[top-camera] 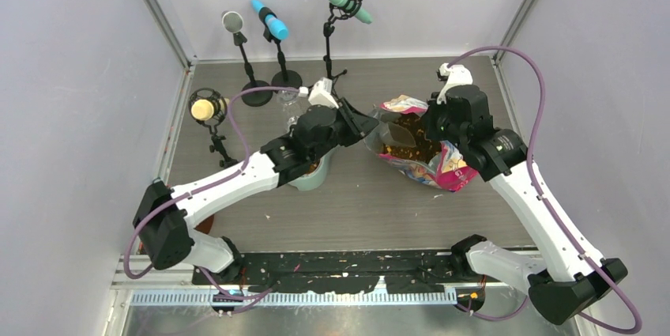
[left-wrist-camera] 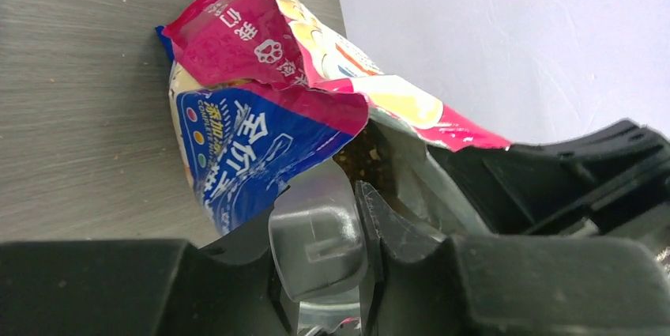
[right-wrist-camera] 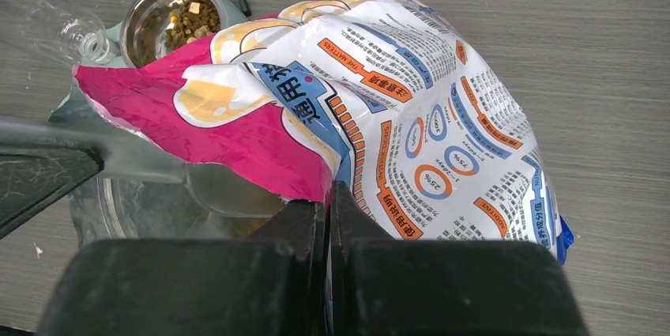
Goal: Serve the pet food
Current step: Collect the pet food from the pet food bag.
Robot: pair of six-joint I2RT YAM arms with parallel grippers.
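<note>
The pink, white and blue bag (top-camera: 430, 164) lies open at centre right, with brown kibble (top-camera: 404, 132) showing inside. My left gripper (top-camera: 365, 126) is shut on the handle of the clear scoop (left-wrist-camera: 316, 235), which reaches into the bag's mouth (left-wrist-camera: 371, 154). My right gripper (top-camera: 437, 126) is shut on the bag's upper edge (right-wrist-camera: 316, 154) and holds the mouth open. In the right wrist view the scoop (right-wrist-camera: 150, 171) sits under the pink flap. The mint-green feeder (top-camera: 313, 176) lies under my left arm. One of its steel bowls (right-wrist-camera: 175, 24) holds some kibble.
Several microphones on black stands (top-camera: 261, 51) line the back and left of the table. A clear plastic bottle (right-wrist-camera: 47, 20) stands neck-down in the feeder. A few kibble crumbs lie scattered on the grey table (top-camera: 371, 209). Walls close in on both sides.
</note>
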